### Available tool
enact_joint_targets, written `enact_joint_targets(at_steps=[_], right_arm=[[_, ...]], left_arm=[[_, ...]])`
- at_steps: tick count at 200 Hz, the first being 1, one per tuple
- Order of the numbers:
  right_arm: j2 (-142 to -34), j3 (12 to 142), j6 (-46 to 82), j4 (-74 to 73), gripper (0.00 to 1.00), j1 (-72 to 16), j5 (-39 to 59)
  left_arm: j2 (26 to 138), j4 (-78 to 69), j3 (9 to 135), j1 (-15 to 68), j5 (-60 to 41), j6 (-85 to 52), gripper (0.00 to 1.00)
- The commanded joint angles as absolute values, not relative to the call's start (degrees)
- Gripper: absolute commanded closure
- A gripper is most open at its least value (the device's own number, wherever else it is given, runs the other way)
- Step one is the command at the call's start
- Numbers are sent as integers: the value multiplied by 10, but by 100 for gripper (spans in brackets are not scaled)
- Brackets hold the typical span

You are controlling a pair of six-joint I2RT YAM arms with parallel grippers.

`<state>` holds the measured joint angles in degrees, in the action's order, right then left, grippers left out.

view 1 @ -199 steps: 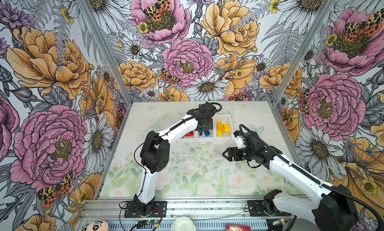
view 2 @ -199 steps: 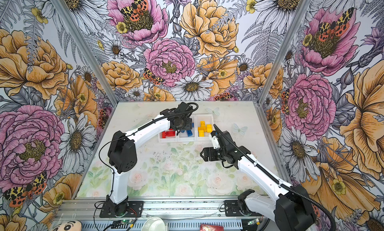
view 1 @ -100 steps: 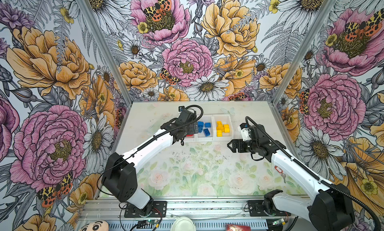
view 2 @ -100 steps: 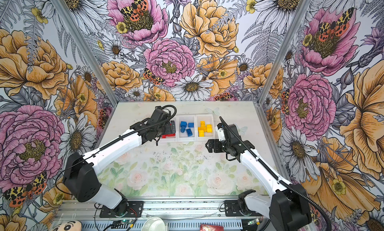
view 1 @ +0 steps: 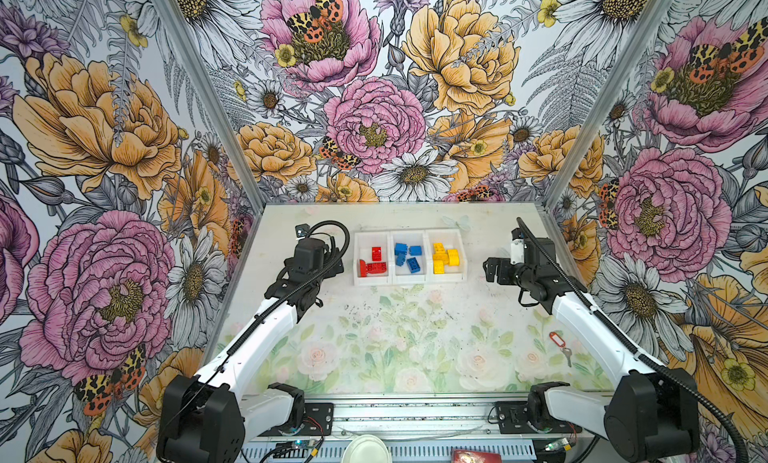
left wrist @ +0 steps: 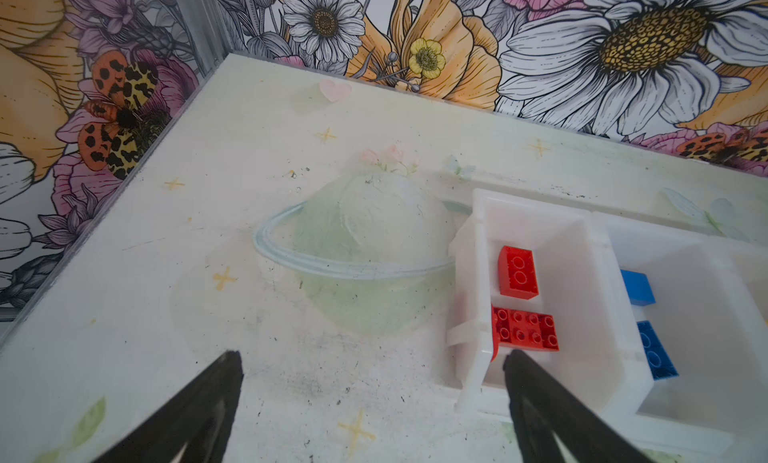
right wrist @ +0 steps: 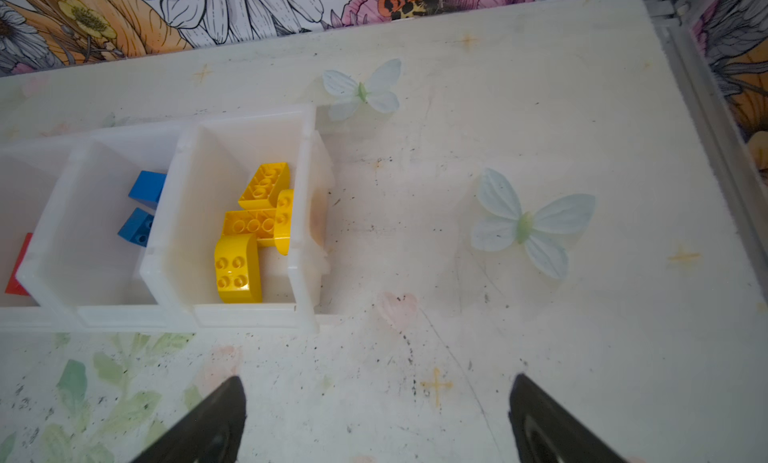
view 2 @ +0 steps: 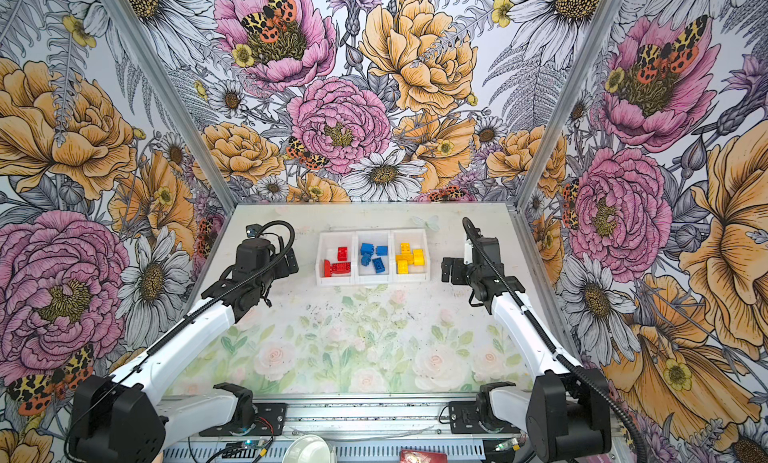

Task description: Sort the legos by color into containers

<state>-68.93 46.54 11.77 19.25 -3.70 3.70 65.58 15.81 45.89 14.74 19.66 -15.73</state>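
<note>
Looking down in both top views, the white tray (view 1: pixel 409 233) of three joined bins sits toward the back of the table (view 1: pixel 415 315), between the two arms; red legos (view 1: pixel 376 266) lie in the bin nearest the left arm, blue legos (view 1: pixel 409 257) in the middle bin, yellow legos (view 1: pixel 444 258) in the bin nearest the right arm; the left gripper (view 1: pixel 337 266) hangs just beside the red end of the tray, and the right gripper (view 1: pixel 492 270) stands apart from the yellow end, jaws spread and holding nothing; a red key tag (view 1: pixel 556 338) lies on the table beside the right forearm.

In the left wrist view the left gripper's dark fingers (left wrist: pixel 199 411) stand wide apart with nothing between them; one crosses the near corner of the red bin, though whether it touches cannot be told; two red bricks lie studs up inside.

In the right wrist view the right gripper's fingers (right wrist: pixel 208 423) are likewise spread over bare table; the yellow bricks are heaped against the end bin's outer wall.
</note>
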Motion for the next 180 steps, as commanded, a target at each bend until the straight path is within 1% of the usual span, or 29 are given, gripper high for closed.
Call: enact_joint_targets(at_steps=[1, 44, 70, 98, 125, 155, 180], right_arm=[[-706, 426, 110, 79, 0, -3, -9], [-729, 334, 78, -132, 1, 17, -40], [-762, 310, 64, -203, 1, 23, -39], [-787, 281, 52, -287, 0, 25, -36], [-804, 275, 42, -322, 0, 25, -38], [-812, 278, 42, -330, 1, 27, -33], [-808, 269, 40, -345, 0, 27, -22]], left_arm=[[635, 63, 421, 121, 188, -108, 1], [631, -49, 345, 64, 165, -58, 1], [629, -147, 292, 41, 156, -40, 1], [648, -216, 255, 26, 144, -39, 1], [686, -287, 239, 21, 142, -23, 1], [759, -404, 223, 3, 126, -21, 1], [809, -461, 220, 0, 125, -13, 1]])
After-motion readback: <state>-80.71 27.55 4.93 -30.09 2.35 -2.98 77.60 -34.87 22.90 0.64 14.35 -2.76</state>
